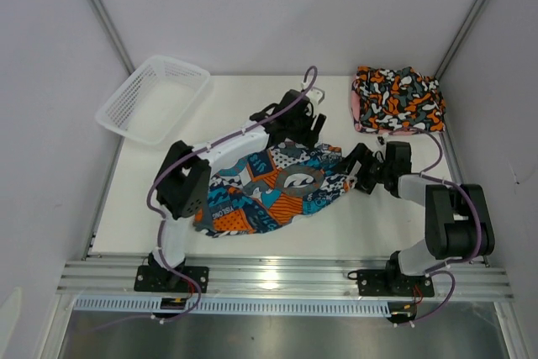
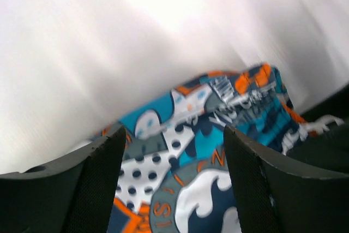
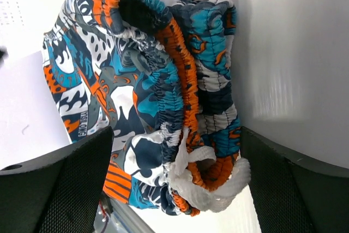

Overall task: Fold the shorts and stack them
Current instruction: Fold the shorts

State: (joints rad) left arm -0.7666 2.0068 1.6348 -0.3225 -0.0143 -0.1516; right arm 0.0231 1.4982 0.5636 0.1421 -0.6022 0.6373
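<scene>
Teal-navy fabric shorts with orange-white graphics (image 1: 269, 191) lie spread at the middle of the white table (image 1: 353, 224). The left gripper (image 2: 173, 135) hovers wide open over their far edge, gripping nothing. The right gripper (image 3: 175, 135), likewise wide open and empty, straddles the gathered waistband and white drawstring (image 3: 210, 183).

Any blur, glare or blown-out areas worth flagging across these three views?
Left wrist: motion-blurred, the teal shorts smeared and the table blown out white. Right wrist: sharp, the drawstring crisp, with a bright patch on the table at right. Top external: in focus, evenly lit, with glare on the front rail.
</scene>
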